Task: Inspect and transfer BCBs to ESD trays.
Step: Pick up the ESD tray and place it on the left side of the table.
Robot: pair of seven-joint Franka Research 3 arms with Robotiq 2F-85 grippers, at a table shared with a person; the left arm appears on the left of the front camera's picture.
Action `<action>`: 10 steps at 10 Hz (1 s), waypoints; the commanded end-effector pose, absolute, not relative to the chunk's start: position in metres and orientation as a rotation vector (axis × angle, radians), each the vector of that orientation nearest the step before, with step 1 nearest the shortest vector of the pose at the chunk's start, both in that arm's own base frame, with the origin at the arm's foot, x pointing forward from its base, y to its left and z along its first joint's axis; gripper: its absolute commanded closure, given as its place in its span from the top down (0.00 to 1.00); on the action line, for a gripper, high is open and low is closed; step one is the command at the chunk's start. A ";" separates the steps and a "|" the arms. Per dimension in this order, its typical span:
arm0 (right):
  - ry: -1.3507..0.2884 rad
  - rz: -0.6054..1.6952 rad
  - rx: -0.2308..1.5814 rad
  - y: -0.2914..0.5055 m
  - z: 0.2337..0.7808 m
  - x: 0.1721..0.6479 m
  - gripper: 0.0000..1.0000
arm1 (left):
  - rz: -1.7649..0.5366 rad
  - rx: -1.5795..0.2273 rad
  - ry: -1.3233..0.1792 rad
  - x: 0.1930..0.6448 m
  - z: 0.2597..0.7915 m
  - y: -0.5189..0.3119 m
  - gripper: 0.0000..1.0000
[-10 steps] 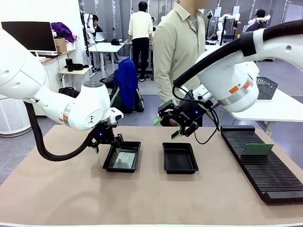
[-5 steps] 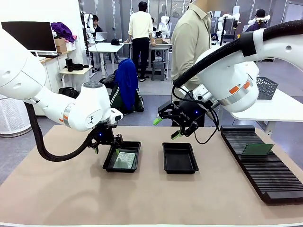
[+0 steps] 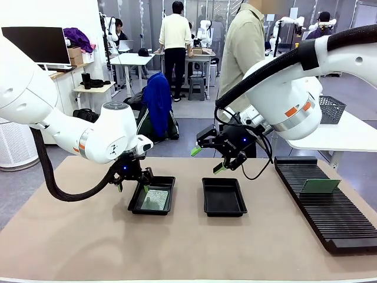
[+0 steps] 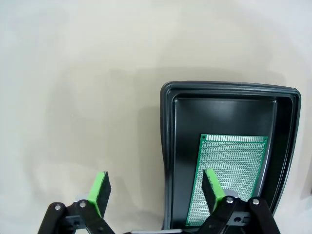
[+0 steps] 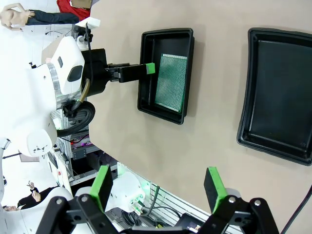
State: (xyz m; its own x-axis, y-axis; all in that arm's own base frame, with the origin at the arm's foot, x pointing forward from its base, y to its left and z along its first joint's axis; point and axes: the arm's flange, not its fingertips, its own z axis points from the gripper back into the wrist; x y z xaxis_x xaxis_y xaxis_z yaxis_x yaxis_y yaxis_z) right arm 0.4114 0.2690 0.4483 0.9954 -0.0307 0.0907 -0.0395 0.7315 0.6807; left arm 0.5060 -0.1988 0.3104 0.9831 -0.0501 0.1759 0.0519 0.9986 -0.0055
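The left end effector (image 3: 134, 184) is held low at the far left corner of the left ESD tray (image 3: 136, 204), its fingers spread wide with nothing gripped between them. In the left wrist view, the same end effector (image 4: 156, 184) is seen astride the tray's side rim (image 4: 168, 146). One green pad is placed over the BCB (image 4: 234, 170) inside the tray and the other over the bare desk (image 4: 73, 97) outside it. That BCB (image 3: 155, 199) is laid flat on the tray floor, speckled face up.

The right end effector (image 3: 207, 160) is held tilted, well above the desk (image 3: 177, 247) and just beyond the far edge of the right ESD tray (image 3: 224, 198). Its fingers are likewise spread and nothing is held. From its wrist camera, both trays are seen below: the one with the board (image 5: 171, 83) and the bare black one (image 5: 278, 97).

A second BCB (image 3: 320, 186) is propped at a tilt on the long black slotted rack (image 3: 330, 221) at the desk's right side. A person (image 3: 244, 47) in a beige shirt is seen standing beyond the far edge.
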 end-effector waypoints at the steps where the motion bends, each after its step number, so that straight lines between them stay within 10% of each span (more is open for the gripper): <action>1: -0.094 -0.001 0.743 0.270 0.448 0.413 1.00 | -0.030 0.011 -0.194 0.504 0.310 -0.201 1.00; 10: -0.094 -0.001 0.743 0.270 0.448 0.413 1.00 | -0.053 -0.022 -0.207 0.505 0.309 -0.202 0.72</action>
